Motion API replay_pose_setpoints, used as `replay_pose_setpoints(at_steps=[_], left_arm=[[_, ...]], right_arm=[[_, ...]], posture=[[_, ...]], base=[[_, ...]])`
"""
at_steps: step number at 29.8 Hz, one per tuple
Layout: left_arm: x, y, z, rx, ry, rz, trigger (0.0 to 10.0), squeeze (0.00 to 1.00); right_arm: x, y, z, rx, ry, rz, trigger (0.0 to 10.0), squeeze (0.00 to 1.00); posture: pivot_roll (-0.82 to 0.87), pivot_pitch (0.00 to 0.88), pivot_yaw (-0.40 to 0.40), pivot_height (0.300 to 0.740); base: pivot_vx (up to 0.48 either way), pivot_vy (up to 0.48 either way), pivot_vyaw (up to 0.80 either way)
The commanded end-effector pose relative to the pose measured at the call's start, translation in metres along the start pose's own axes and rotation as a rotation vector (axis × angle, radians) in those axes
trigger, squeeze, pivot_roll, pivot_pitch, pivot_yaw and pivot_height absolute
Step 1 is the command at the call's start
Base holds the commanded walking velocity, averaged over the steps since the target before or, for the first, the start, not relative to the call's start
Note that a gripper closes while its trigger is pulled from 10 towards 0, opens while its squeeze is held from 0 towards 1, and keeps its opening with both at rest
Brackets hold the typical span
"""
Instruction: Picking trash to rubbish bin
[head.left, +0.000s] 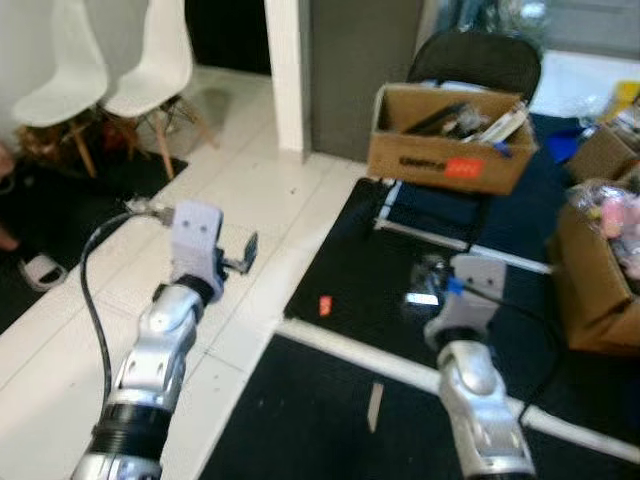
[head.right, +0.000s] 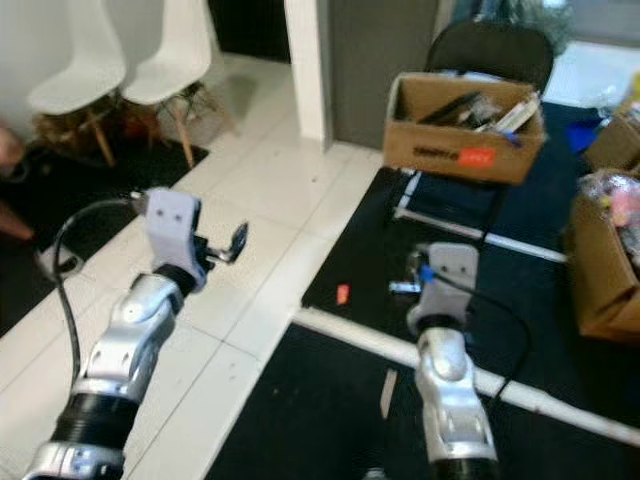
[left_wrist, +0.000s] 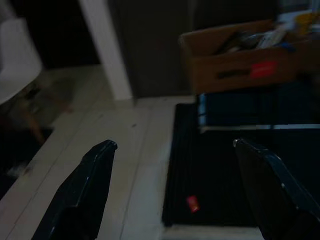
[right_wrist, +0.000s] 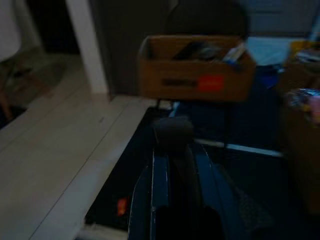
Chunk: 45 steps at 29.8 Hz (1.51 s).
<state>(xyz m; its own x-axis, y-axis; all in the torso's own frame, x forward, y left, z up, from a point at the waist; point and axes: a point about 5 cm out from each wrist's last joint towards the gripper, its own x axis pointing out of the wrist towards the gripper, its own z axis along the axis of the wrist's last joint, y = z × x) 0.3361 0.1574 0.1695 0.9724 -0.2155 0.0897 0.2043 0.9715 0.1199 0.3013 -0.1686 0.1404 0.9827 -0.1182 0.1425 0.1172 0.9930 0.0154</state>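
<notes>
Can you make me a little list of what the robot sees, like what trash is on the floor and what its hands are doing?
trash: small red scrap lying on the black floor mat, near the mat's edge by the white tiles
other scrap: thin pale strip on the mat, nearer the robot
left gripper: raised, fingers wide open, holding nothing
right gripper: fingers together, out over the mat
boxes: brown cardboard box full of items, resting on a black chair
chairs: two white chairs by the wall

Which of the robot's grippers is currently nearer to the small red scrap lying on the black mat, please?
Left, though narrowly. The left gripper hangs over the white tiles beside the red scrap; the right gripper hangs over the black mat on the scrap's other side.
</notes>
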Motion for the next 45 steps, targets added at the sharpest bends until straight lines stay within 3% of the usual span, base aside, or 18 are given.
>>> replay_pose_setpoints(at_steps=[1, 18, 20, 22, 25, 38, 45], left_arm=[[-0.003, 0.005, -0.004, 0.008, 0.017, 0.016, 10.0, 0.0], [-0.004, 0.006, -0.005, -0.03, 0.018, 0.024, 10.0, 0.0], [-0.003, 0.004, -0.001, -0.086, 0.004, 0.016, 10.0, 0.0], [-0.003, 0.001, 0.003, -0.098, -0.004, -0.009, 10.0, 0.0], [-0.004, -0.001, 0.0, -0.071, 0.006, -0.02, 10.0, 0.0], [-0.006, -0.006, -0.003, -0.08, 0.014, -0.035, 10.0, 0.0], [-0.007, 0.001, -0.01, -0.078, 0.043, -0.017, 10.0, 0.0]], right_arm=[[-0.005, 0.003, -0.007, 0.015, 0.032, 0.006, 10.0, 0.0], [-0.008, 0.001, -0.009, 0.014, 0.038, -0.002, 10.0, 0.0], [-0.007, 0.002, -0.011, 0.007, 0.054, 0.016, 10.0, 0.0], [-0.008, 0.006, -0.019, -0.023, 0.108, 0.056, 10.0, 0.0], [-0.011, 0.008, -0.026, 0.005, 0.153, 0.059, 10.0, 0.0], [-0.013, 0.008, -0.031, 0.05, 0.184, 0.077, 10.0, 0.0], [-0.015, 0.008, -0.037, 0.051, 0.226, 0.076, 10.0, 0.0]], posture=[[-0.02, 0.124, 0.099, 0.74], [-0.02, 0.128, 0.097, 0.74], [-0.02, 0.131, 0.098, 0.74], [-0.02, 0.13, 0.099, 0.74], [-0.02, 0.132, 0.097, 0.74], [-0.02, 0.137, 0.096, 0.74], [-0.02, 0.138, 0.095, 0.74]], base=[[0.0, 0.0, -0.8], [0.0, 0.0, -0.8], [0.0, 0.0, -0.68], [0.0, 0.0, 0.0], [0.0, 0.0, 0.0], [0.085, 0.0, 0.0], [0.381, 0.0, 0.0]])
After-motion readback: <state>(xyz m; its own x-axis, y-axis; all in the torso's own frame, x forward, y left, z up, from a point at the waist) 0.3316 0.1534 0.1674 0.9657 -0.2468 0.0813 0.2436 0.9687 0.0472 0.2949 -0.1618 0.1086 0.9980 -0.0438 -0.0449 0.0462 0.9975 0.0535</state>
